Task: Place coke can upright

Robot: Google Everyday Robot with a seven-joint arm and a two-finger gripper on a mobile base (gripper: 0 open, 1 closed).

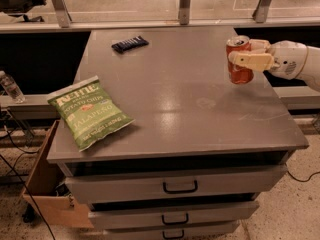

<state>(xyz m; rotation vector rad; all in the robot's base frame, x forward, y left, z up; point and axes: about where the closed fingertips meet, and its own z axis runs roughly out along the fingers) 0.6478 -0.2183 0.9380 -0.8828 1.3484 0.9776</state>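
Observation:
The coke can (238,70) is an orange-red can with a silver top. It is upright at the right side of the grey table (180,109), its base at or just above the surface. My gripper (243,54) reaches in from the right on a white arm and is shut on the coke can, with one pale finger (251,61) across its front near the middle.
A green chip bag (89,113) lies flat at the table's front left. A dark snack bar (130,44) lies at the back left. Drawers (180,186) are below the tabletop. A cardboard box (47,184) stands on the floor at left, and a water bottle (10,86) on a ledge.

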